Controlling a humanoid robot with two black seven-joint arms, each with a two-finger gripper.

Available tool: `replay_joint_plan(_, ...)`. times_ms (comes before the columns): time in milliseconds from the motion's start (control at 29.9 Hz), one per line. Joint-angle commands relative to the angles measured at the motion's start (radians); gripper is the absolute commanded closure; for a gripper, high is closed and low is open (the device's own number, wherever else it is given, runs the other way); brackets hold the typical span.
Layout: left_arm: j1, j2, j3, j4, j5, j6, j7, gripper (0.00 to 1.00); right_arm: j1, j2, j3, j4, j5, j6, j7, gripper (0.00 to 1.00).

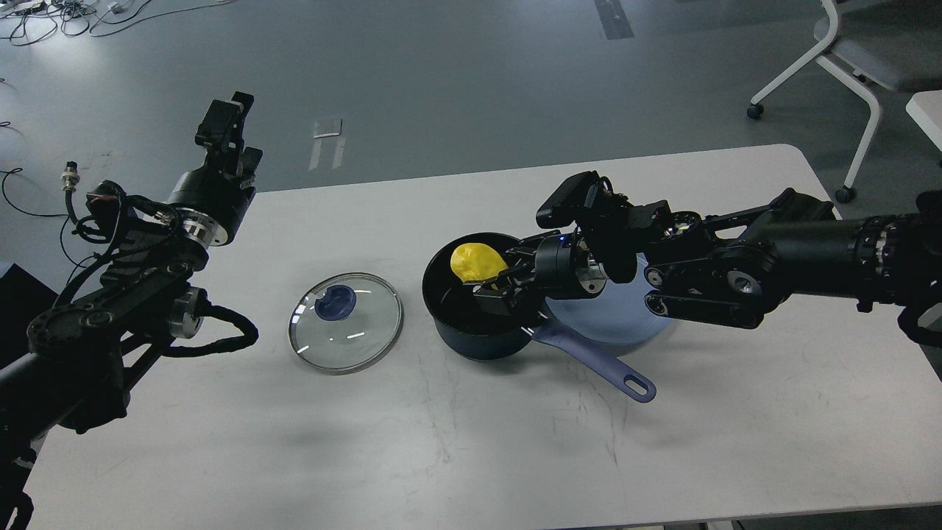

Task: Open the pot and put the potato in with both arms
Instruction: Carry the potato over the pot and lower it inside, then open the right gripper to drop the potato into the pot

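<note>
The dark navy pot (471,335) stands open at the table's middle, its periwinkle handle (596,362) pointing front right. Its glass lid (346,324) with the blue knob lies flat on the table to the pot's left. My right gripper (491,283) is opening to release the yellow potato (477,262) over the pot's opening, at about rim height. My left gripper (224,129) is raised above the table's far left edge, well away from the pot; it is empty, and its fingers cannot be told apart.
A light-blue plate (625,327) sits right of the pot, partly hidden under my right arm. A white office chair (846,59) stands on the floor at the back right. Cables lie on the floor at the back left.
</note>
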Motion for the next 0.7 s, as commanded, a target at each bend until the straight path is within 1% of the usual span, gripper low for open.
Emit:
replay_joint_plan(0,0.0,0.0,0.003,-0.001,0.0,0.0,0.002,0.02,-0.01,0.002,0.016,0.003,0.109,-0.011,0.001,0.13)
replay_joint_plan(33,0.0,-0.002,0.003,0.001,0.0,-0.003,0.002,0.02,-0.01,0.0,0.026,0.004,0.155,-0.011,-0.001,0.0)
replay_joint_plan(100,0.0,0.0,0.001,-0.001,-0.001,-0.009,0.003,0.02,-0.01,-0.006,0.055,0.003,0.191,-0.011,-0.002,0.0)
replay_joint_plan(167,0.0,-0.002,0.001,-0.001,-0.01,-0.01,0.006,0.02,-0.01,-0.04,0.133,0.004,0.206,-0.01,-0.002,0.0)
replay_joint_plan(201,0.0,-0.002,0.001,-0.001,-0.01,-0.01,0.006,0.02,-0.01,-0.04,0.134,0.004,0.206,-0.01,-0.002,0.0)
replay_joint_plan(268,0.0,-0.002,-0.006,-0.002,-0.015,-0.041,0.009,0.02,-0.014,-0.075,0.187,0.013,0.208,-0.005,-0.004,0.0)
replay_joint_plan(335,0.0,-0.002,-0.011,-0.002,-0.016,-0.066,0.011,0.02,-0.016,-0.09,0.194,0.036,0.222,-0.005,-0.004,0.0)
replay_joint_plan(502,-0.001,-0.022,-0.014,-0.002,-0.024,-0.07,0.012,0.02,-0.021,-0.119,0.221,0.049,0.232,-0.017,-0.004,0.0)
replay_joint_plan(569,-0.003,-0.026,-0.015,-0.002,-0.026,-0.07,0.011,0.02,-0.027,-0.135,0.296,0.041,0.275,-0.022,-0.005,0.0)
replay_joint_plan(602,-0.003,-0.029,-0.022,-0.002,-0.03,-0.069,0.011,0.02,-0.043,-0.15,0.363,0.041,0.347,-0.022,-0.005,0.0)
replay_joint_plan(669,-0.001,-0.035,-0.04,-0.002,-0.047,-0.066,0.011,0.02,-0.065,-0.164,0.437,0.041,0.445,-0.016,-0.005,0.0)
